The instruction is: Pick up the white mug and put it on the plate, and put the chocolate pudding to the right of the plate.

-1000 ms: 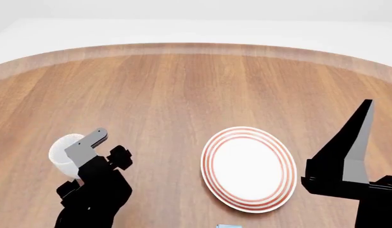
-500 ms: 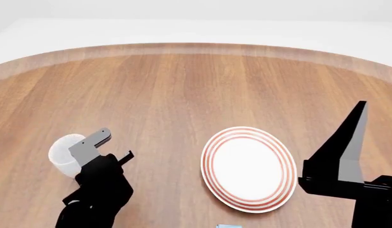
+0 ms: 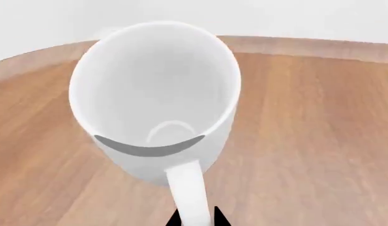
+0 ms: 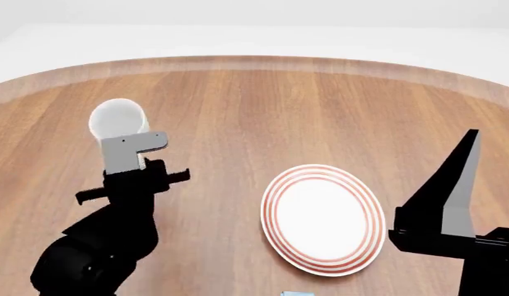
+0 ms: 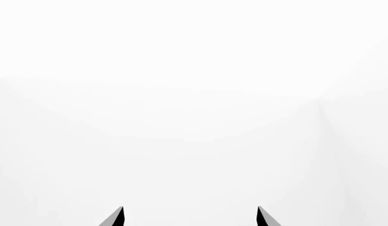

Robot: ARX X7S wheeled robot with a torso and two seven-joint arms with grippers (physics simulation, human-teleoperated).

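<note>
While our left gripper pinches the white mug by its handle, our right gripper hangs open, holding nothing.

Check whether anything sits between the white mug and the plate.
Nothing visible does. The left gripper holds the white mug by its handle, and only bare wood of the table lies between it and the plate, which is empty.

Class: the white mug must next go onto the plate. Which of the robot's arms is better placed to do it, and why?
Left. Its left claw already grips the white mug by the handle. The right claw is empty, facing blank white, though nearer the plate.
</note>
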